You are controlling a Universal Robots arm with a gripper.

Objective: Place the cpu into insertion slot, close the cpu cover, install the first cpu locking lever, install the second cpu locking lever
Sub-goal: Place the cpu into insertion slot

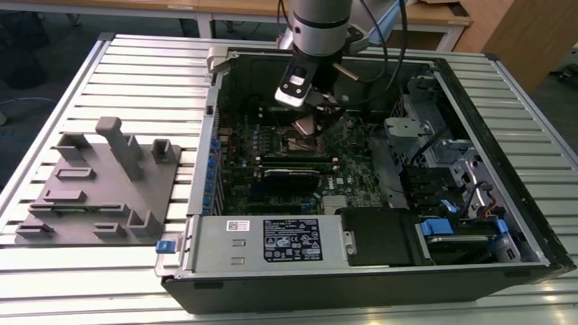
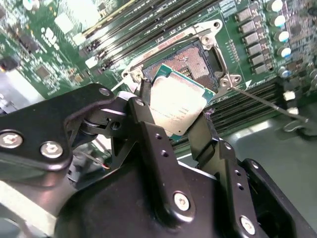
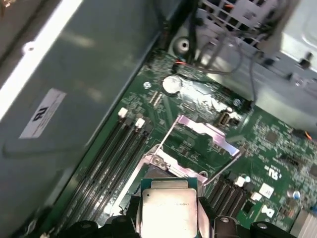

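Note:
My gripper (image 1: 312, 122) hangs inside the open computer case, just above the insertion slot (image 1: 302, 143). In both wrist views the gripper (image 2: 173, 118) (image 3: 167, 220) is shut on the cpu (image 2: 179, 99) (image 3: 166, 206), a square chip with a dull silver top and a green edge. The chip is held tilted a little above the slot (image 2: 190, 59), whose dark centre and silver rim lie bare. The cpu cover (image 3: 205, 133), a thin silver frame, stands raised on the slot's far side. A thin locking lever (image 2: 265, 101) sticks out beside the slot.
Long black memory slots (image 2: 143, 22) run beside the socket. The case holds a grey power supply (image 1: 271, 240), a metal drive cage (image 1: 424, 142) and cables on the exterior view's right. A grey fixture plate (image 1: 99, 196) lies on the slatted table to the case's left.

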